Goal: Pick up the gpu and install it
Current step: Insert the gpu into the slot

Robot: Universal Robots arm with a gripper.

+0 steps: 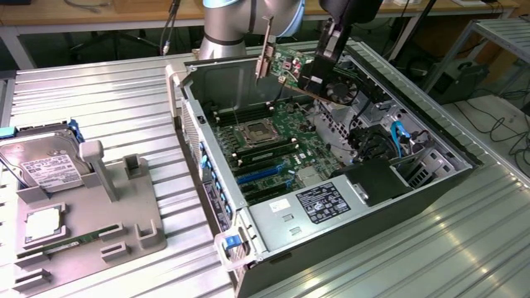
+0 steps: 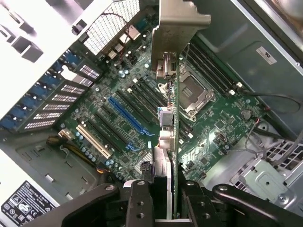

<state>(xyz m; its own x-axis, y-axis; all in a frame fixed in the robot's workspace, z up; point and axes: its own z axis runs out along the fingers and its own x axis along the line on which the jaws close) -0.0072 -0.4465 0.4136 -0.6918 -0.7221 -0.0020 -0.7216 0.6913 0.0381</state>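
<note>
Above the open computer case, the gpu hangs in the air, clear of the motherboard. It is a flat green circuit card with a round black fan on its face and a pale metal end bracket at the end toward the exterior view's left. From the wrist it is a thin slab seen edge-on, lying over the board between a blue slot and the processor socket.

The gripper comes down from above and is clamped on the card's top edge, with its black fingers pressed to either side. The grey arm rises behind the case's far wall.

The case lies on a ribbed metal table. Near the table's edge at the exterior view's left, a grey holder carries a silver hard drive and a green memory stick. Wooden desks stand beyond the table, and cables trail on the floor at the exterior view's right.
</note>
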